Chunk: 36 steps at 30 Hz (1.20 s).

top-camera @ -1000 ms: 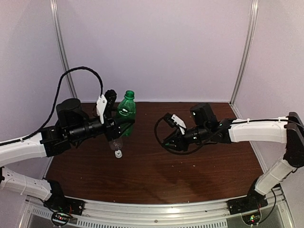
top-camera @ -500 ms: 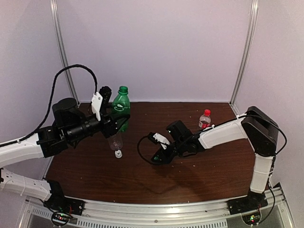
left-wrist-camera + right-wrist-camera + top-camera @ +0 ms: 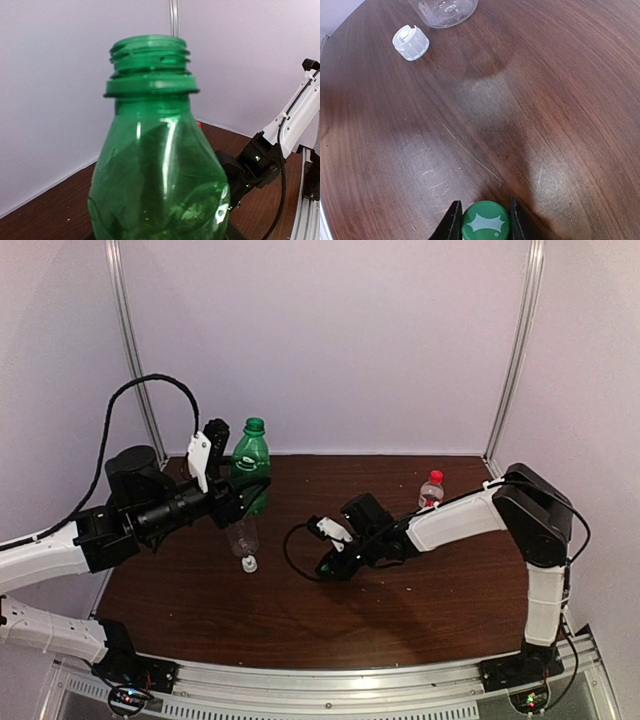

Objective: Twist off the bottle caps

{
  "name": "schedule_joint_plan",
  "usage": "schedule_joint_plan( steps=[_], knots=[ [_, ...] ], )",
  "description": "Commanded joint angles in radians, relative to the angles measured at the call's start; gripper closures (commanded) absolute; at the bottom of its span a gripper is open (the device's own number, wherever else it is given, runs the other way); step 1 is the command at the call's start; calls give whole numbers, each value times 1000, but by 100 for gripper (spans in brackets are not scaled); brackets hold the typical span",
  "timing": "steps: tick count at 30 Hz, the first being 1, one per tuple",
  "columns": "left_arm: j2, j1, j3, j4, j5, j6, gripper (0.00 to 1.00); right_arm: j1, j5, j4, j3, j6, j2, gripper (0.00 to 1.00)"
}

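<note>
Uncapped green bottle (image 3: 159,165), empty, gripped by left end effector (image 3: 238,502). Right wrist view alone shows right end effector (image 3: 485,220) clamped on green cap (image 3: 485,226); white cap (image 3: 410,42) lies on desk (image 3: 560,100).

- Table (image 3: 450,610): filling the lower half of the top view.
- Large bottle (image 3: 251,465): sitting upright in the left gripper (image 3: 240,495), left of centre, toward the table's rear edge.
- Second bottle (image 3: 243,537): resting just below the large bottle in the frame, under the left gripper.
- Loose cap (image 3: 248,563): lying on the table just below the second bottle.
- Held cap (image 3: 485,224): sitting between the fingers of the right gripper (image 3: 330,565) at centre frame, right of the loose cap and well apart from it.
- Small bottle (image 3: 431,490): standing right of centre, behind the right arm.
</note>
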Motion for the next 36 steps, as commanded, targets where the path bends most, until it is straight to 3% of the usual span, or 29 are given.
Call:
schedule_joint_plan(
  steps=[1,13,21,30,36],
  knots=[
    [-16,8,-12,38,-13,-2,55,8,50,-10,34,-12,17,76],
    [-9,8,-19,36,-23,5,54,6,79,-85,23,-50,5,63],
    [-4,8,-31,40,-34,6,54,3,79,-81,-15,-50,-65,41],
    [15,8,-46,47,-34,-10,54,-28,-27,-68,-101,-57,-327,29],
    [42,8,-56,87,27,-31,54,-29,-119,-113,-73,-61,-516,22]
  ],
)
